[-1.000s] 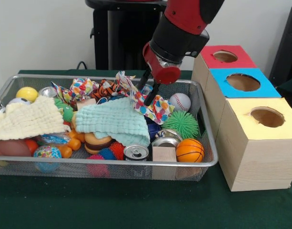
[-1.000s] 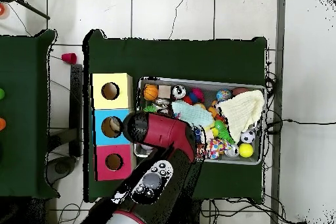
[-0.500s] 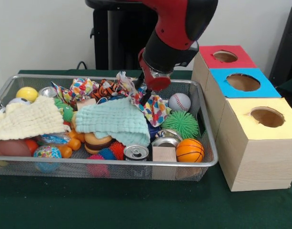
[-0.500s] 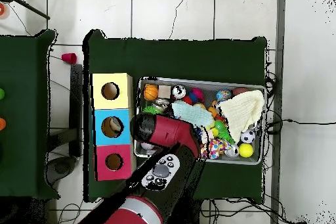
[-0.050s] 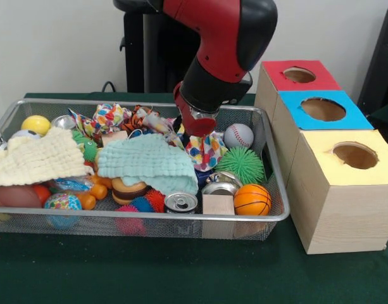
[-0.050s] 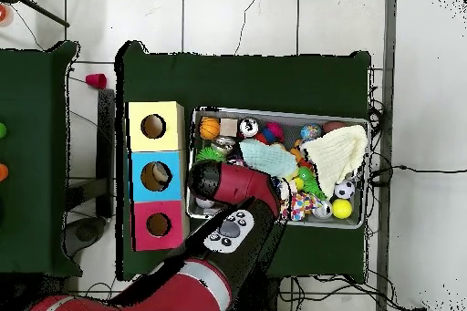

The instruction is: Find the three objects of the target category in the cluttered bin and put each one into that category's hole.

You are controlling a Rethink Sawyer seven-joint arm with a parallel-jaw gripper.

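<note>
My gripper (image 5: 192, 130) is down in the wire bin (image 5: 149, 219), pressed into a confetti-patterned cloth (image 5: 207, 151) near the bin's far side. The red wrist hides its tips. From above, the gripper (image 6: 277, 194) sits over the same cloth (image 6: 297, 203). A mint cloth (image 5: 149, 162) lies just left of it, a baseball (image 5: 238, 135) and a green spiky ball (image 5: 243, 164) to its right. A basketball (image 5: 252, 199), a can (image 5: 181, 202) and a wooden block (image 5: 218, 204) lie along the front. Three boxes with holes stand right of the bin: red (image 5: 279, 75), blue (image 5: 295, 109), yellow (image 5: 320, 158).
A cream cloth (image 5: 35, 158) covers the bin's left part, with a yellow ball (image 5: 35, 123) behind it. A tiger-striped cloth (image 5: 140, 119) and another confetti cloth (image 5: 105, 117) lie along the far wall. Small orange balls and spiky toys fill the front left.
The arm has swung left and lowered into the bin. The gripper, earlier hanging clear above the confetti cloth, is now sunk into it, and the cloth's raised corner has dropped.
</note>
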